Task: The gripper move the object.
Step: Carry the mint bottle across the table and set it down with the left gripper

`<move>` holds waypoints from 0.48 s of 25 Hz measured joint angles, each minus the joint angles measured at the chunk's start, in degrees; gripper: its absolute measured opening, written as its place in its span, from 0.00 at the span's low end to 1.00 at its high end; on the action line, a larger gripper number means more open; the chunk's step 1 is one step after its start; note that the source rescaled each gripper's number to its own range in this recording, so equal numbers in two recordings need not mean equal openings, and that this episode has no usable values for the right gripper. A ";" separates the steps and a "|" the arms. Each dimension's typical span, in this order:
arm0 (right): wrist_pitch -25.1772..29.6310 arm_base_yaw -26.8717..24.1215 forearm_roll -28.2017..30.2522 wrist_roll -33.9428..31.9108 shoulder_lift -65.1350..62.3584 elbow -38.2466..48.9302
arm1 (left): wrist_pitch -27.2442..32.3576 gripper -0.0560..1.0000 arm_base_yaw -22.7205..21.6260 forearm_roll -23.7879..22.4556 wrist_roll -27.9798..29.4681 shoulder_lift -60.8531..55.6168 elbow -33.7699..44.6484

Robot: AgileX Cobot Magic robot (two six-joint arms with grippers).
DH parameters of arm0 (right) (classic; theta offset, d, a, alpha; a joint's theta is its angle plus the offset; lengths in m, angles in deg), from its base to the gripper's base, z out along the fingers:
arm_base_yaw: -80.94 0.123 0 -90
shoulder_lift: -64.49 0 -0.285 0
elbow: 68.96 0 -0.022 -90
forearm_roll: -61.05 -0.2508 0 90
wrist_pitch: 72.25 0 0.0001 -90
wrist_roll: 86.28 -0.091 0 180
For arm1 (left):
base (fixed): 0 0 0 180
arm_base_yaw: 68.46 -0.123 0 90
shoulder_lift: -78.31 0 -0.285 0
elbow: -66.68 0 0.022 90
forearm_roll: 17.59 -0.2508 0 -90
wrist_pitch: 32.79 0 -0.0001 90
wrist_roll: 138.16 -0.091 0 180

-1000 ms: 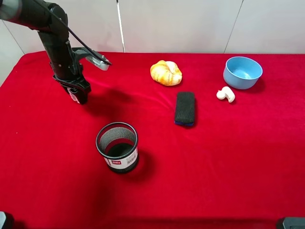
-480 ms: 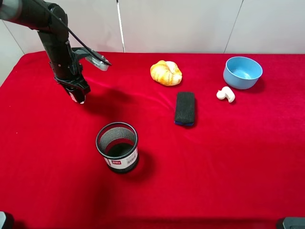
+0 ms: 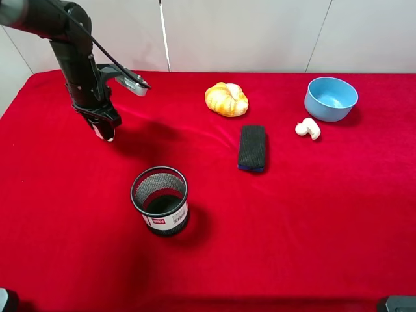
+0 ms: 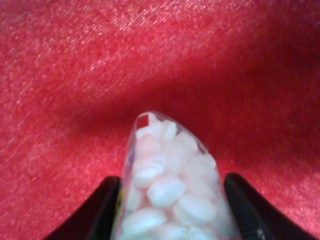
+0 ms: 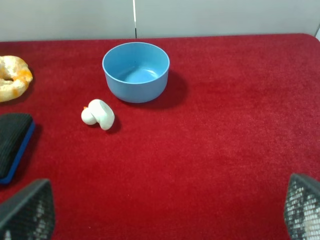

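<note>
The red surface (image 3: 292, 247) is wide, with lots of open room at the front and on the near right. The black left arm (image 3: 78, 58) reaches down close to the far left edge. The mesh cup (image 3: 160, 200) stands nearer the front, well apart from the arm. The blue bowl (image 3: 331, 98) sits by the far right edge. The bread (image 3: 226, 99) and the black eraser (image 3: 252, 147) lie in the middle. A small white piece (image 3: 308, 128) lies just beside the bowl. The right fingers (image 5: 25, 212) are wide apart. The left fingers (image 4: 105, 210) are clamped on the little bottle (image 4: 170, 185) of white pills, low over the surface.
</note>
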 joint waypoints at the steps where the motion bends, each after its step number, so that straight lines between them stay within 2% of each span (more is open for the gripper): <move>1: 0.00 0.00 0.00 0.00 0.00 0.00 | 0.25 0.05 0.00 0.00 0.00 -0.52 0.00; 12: 0.00 0.00 0.00 0.00 0.00 0.00 | 4.76 0.05 0.00 1.07 3.07 -5.72 -1.03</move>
